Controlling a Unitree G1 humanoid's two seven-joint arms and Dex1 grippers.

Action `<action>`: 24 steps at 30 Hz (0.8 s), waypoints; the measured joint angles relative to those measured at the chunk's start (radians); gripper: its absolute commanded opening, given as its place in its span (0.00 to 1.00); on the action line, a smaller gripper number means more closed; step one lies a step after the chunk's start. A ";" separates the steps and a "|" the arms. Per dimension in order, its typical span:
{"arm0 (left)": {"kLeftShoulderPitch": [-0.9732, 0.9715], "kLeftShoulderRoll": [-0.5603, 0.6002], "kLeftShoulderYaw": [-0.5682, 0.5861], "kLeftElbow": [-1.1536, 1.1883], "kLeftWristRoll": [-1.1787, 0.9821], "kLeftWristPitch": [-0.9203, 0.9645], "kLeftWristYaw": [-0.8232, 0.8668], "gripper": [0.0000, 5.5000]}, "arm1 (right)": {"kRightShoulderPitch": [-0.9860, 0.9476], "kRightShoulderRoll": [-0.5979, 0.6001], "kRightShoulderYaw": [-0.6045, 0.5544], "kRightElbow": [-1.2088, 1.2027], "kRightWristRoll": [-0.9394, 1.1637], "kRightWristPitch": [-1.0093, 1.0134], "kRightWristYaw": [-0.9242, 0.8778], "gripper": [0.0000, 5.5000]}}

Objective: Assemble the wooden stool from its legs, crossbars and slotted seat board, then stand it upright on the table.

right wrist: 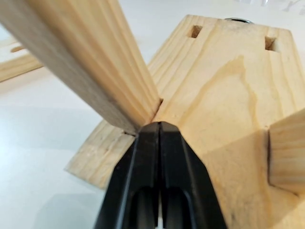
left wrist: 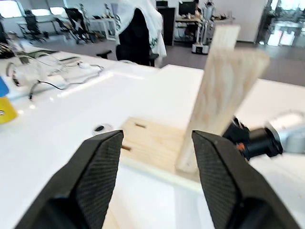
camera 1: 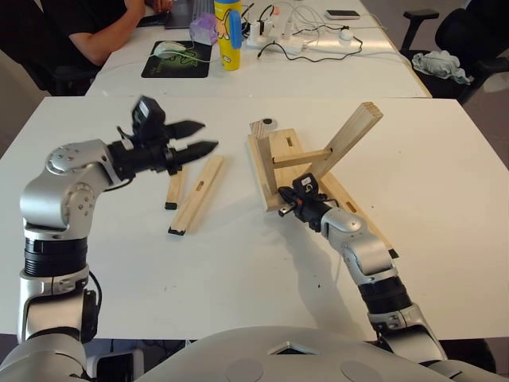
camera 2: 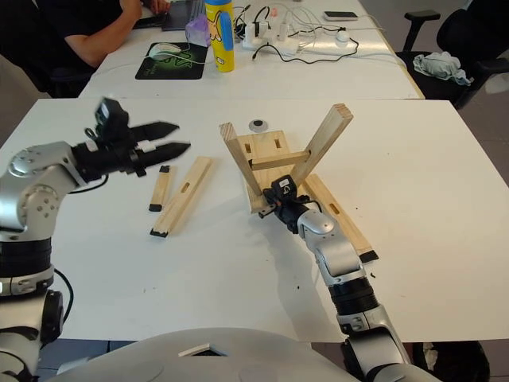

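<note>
Wooden leg (camera 1: 196, 195) is lying just below the spread left hand (camera 1: 208, 136), running toward lower left; the pressed-together right hand (camera 1: 281, 210) is sitting farther away.

Bright, even overhead light washes the white table (camera 1: 445, 239) close to glare; faint, short shadows edge the loose wooden bars (camera 1: 197, 193). In the left wrist view, windows (left wrist: 12, 7) at upper left blaze white.
</note>
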 measured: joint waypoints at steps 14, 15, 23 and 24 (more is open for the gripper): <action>-0.121 -0.385 -0.079 -0.228 0.115 -0.126 0.551 0.00 | 0.006 0.090 -0.033 0.000 0.027 0.027 -0.039 0.00; -0.119 -0.399 -0.100 -0.237 0.133 -0.138 0.570 0.00 | 0.004 0.098 -0.034 0.002 0.032 0.032 -0.041 0.00; -0.100 -0.522 -0.206 -0.267 0.146 -0.156 0.624 0.00 | -0.007 0.128 -0.033 0.023 0.040 0.041 -0.048 0.00; -0.122 -0.525 -0.187 -0.265 0.124 -0.149 0.625 0.00 | -0.007 0.127 -0.033 0.023 0.040 0.041 -0.048 0.00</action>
